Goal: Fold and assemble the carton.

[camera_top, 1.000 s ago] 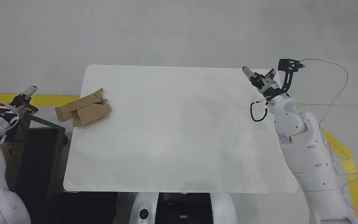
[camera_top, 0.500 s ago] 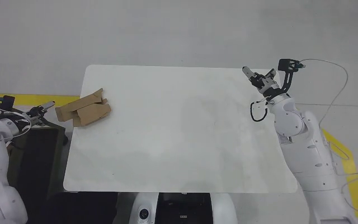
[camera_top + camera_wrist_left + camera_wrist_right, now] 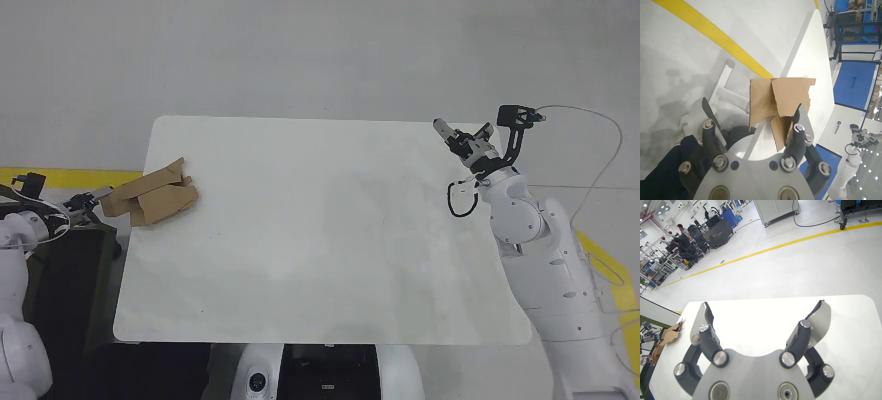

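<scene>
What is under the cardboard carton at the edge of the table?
The white table lies under most of the carton; its outer end juts out past the table edge. Anything beneath its folded flaps is covered.

matt brown cardboard carton (image 3: 150,198), smooth white table (image 3: 320,250)

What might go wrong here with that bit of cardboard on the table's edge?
1. The carton hangs over the edge of the table, so a bump from the open left pincer might knock it to the floor.
2. That pincer faces loose flaps; closing on one could bend or tear it.
3. The right pincer sits far across the table, likely too distant to steady anything.
</scene>
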